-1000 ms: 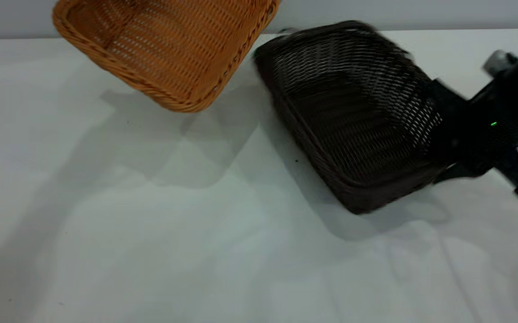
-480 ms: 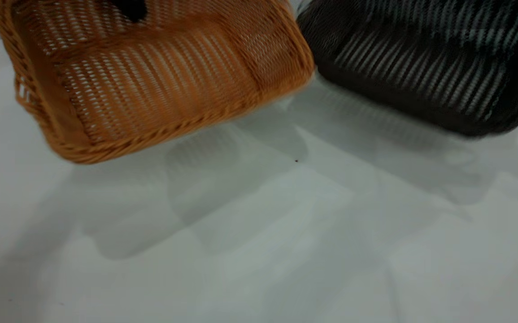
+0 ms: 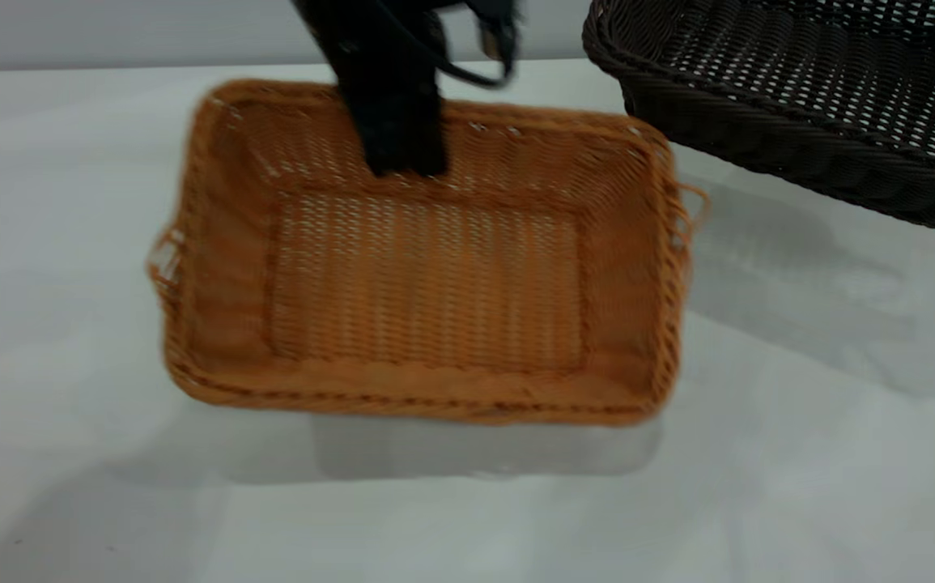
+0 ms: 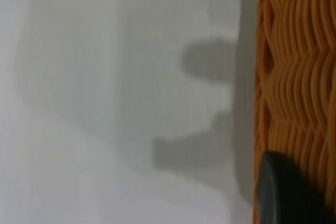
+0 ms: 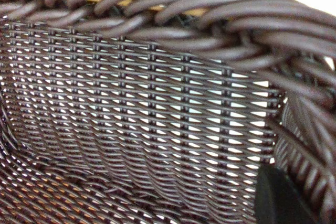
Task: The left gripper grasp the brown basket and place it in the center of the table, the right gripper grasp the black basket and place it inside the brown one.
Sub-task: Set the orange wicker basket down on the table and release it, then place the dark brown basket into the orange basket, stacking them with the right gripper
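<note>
The brown basket point(image 3: 427, 283) is tilted toward the camera and open side up at the middle of the table point(image 3: 70, 243), with a shadow under its front edge. My left gripper point(image 3: 398, 158) reaches down from above and is shut on its far wall. In the left wrist view one black finger point(image 4: 286, 192) lies against the orange weave point(image 4: 299, 77). The black basket point(image 3: 799, 97) hangs tilted in the air at the upper right, beside and apart from the brown one. My right gripper is out of the exterior view. Its finger point(image 5: 278, 198) presses the black basket's wall point(image 5: 131, 119).
The white tabletop stretches bare to the left of and in front of the brown basket. A grey wall point(image 3: 111, 32) runs along the table's far edge. The black basket's shadow point(image 3: 807, 283) falls on the table to the right.
The brown basket has swung down toward the table's middle, still tilted. The black basket has moved up and to the right.
</note>
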{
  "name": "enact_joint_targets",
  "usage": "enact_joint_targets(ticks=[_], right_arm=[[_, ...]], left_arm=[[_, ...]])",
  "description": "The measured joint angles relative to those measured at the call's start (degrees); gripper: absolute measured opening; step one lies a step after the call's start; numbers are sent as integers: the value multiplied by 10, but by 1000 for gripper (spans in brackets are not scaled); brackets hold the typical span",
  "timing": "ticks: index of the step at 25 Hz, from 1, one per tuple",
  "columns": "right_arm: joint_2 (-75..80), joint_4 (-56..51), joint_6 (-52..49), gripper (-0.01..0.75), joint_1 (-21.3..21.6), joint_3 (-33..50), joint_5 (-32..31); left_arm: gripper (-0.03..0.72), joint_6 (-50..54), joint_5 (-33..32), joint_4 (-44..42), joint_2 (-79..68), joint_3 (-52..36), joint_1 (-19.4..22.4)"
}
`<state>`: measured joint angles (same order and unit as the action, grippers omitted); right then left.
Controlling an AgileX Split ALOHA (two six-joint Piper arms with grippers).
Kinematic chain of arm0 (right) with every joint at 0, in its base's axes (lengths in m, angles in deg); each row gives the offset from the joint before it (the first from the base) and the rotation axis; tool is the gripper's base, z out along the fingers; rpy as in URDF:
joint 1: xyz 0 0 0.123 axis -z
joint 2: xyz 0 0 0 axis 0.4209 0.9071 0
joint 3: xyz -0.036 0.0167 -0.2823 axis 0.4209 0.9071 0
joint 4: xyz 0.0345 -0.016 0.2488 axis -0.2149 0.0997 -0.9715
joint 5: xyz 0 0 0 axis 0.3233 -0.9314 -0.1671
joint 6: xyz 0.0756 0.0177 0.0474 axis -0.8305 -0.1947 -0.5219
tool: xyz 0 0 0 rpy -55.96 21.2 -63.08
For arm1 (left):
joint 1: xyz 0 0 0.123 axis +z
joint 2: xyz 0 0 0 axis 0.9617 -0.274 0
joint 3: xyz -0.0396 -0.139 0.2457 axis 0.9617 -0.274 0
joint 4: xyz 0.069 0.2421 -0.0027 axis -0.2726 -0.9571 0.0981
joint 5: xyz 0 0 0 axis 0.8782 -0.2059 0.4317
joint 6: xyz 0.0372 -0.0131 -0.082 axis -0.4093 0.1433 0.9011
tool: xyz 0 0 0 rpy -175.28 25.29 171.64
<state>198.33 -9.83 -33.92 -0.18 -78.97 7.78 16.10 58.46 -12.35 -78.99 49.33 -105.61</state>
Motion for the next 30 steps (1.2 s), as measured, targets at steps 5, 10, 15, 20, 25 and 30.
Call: enact_joint_targets(ticks=[5,10,15,20,25,30], right_arm=[[0,0,0,76,0,-1,-13],[0,1,0,76,0,-2,-18],[0,1,0,76,0,-2,-26],[-3,1,-2,76,0,-9,-28],[-23,9,-35,76,-5,-54,-84],[-25,14,-59,76,-108,-49,-146]], left_arm=[[148,-2,8,20,-8,0,-13],[332,-1,23,49,-8,0,-13],[491,76,43,51,-1,2,-13],[521,210,41,50,71,2,7],[521,299,-11,49,156,3,65],[521,341,-29,49,203,3,119]])
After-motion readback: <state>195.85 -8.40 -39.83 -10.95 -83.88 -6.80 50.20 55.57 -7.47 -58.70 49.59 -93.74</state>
